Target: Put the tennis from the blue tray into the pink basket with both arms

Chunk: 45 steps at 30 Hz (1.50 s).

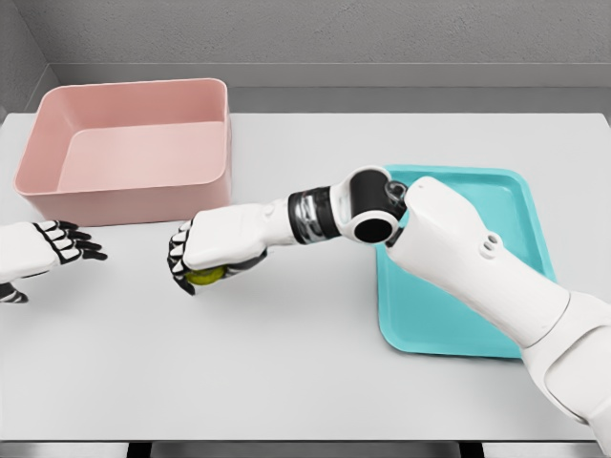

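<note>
Fingers (pixel 179 260) of right hand (pixel 218 247) curl around round tennis ball (pixel 205 276).

Bright, even, diffuse overhead light; crisp simulator render throughout, no blur or edge distortion. Cast soft faint shadows just beneath the right hand (pixel 212 250) and along its forearm on the table (pixel 286 363). Showed mild sheen, no hard glare, on white arm shells.
</note>
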Each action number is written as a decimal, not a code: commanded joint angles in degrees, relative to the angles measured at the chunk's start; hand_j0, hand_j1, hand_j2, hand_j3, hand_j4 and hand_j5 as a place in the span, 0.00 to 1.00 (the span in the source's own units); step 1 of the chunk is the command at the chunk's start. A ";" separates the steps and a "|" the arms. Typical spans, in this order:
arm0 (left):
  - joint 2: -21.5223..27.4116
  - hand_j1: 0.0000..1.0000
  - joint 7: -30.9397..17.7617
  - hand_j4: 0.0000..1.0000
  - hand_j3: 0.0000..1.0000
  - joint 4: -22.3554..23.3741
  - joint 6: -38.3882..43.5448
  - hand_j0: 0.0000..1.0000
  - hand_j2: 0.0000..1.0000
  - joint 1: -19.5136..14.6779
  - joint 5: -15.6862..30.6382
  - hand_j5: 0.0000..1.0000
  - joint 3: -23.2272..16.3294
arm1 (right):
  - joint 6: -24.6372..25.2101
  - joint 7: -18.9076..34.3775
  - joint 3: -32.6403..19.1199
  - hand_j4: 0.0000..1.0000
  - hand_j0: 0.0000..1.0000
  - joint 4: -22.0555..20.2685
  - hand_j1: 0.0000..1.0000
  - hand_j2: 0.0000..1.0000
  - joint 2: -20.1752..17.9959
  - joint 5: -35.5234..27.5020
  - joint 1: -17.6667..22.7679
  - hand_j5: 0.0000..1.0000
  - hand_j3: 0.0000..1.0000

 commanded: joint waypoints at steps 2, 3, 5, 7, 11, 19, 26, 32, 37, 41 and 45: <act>0.60 1.00 0.00 1.00 1.00 1.20 0.06 1.00 1.00 0.00 1.08 1.00 0.09 | 0.23 -0.12 0.29 0.46 0.46 5.18 0.46 0.46 4.53 1.38 0.00 0.46 0.46; 0.60 1.00 0.00 1.00 1.00 1.38 0.06 1.00 1.00 0.00 1.08 1.00 0.18 | 0.23 -0.12 0.29 0.46 0.46 5.70 0.46 0.46 5.42 1.65 0.00 0.46 0.46; 0.86 1.00 0.00 1.00 1.00 1.55 0.06 1.00 1.00 0.00 1.16 1.00 0.18 | 0.23 -0.12 0.29 0.46 0.46 6.94 0.46 0.46 7.08 2.44 0.00 0.46 0.46; 0.77 1.00 0.00 1.00 1.00 1.55 0.06 1.00 1.00 0.00 1.16 1.00 0.18 | 0.23 -0.12 0.29 0.46 0.46 7.29 0.46 0.46 7.35 2.62 -0.09 0.46 0.46; 0.77 1.00 0.00 1.00 1.00 1.55 0.06 1.00 1.00 0.00 1.16 1.00 0.18 | 0.23 -0.12 0.20 0.46 0.46 14.14 0.46 0.46 9.64 2.88 -1.67 0.46 0.46; 0.68 1.00 0.00 1.00 1.00 1.47 0.06 1.00 1.00 0.00 1.16 1.00 0.09 | 0.23 -0.12 0.38 0.46 0.46 17.04 0.46 0.46 9.72 3.94 -2.02 0.46 0.46; 0.77 1.00 0.00 1.00 1.00 1.38 0.06 1.00 1.00 0.00 1.34 1.00 0.09 | 0.23 -0.12 1.87 0.46 0.46 15.37 0.46 0.46 9.72 4.29 -2.20 0.46 0.46; 0.77 1.00 0.00 1.00 1.00 1.47 0.06 1.00 1.00 0.00 1.34 1.00 0.09 | 0.23 -0.12 1.78 0.46 0.46 15.73 0.46 0.46 9.72 4.64 -2.20 0.46 0.46; 0.77 1.00 0.00 1.00 1.00 1.47 0.06 1.00 1.00 0.00 1.34 1.00 0.09 | 0.23 -0.12 1.26 0.46 0.46 17.57 0.46 0.46 9.72 5.08 -2.29 0.46 0.46; 0.86 1.00 0.00 1.00 1.00 1.47 0.06 1.00 1.00 0.00 1.43 1.00 0.09 | 0.23 -0.12 1.25 0.46 0.46 17.39 0.46 0.46 9.72 4.90 -2.20 0.46 0.46; 0.86 1.00 0.00 1.00 1.00 1.47 0.06 1.00 1.00 0.00 1.34 1.00 0.09 | 0.23 -0.12 1.52 0.86 0.86 16.87 0.86 0.86 9.72 4.81 -2.20 0.86 0.86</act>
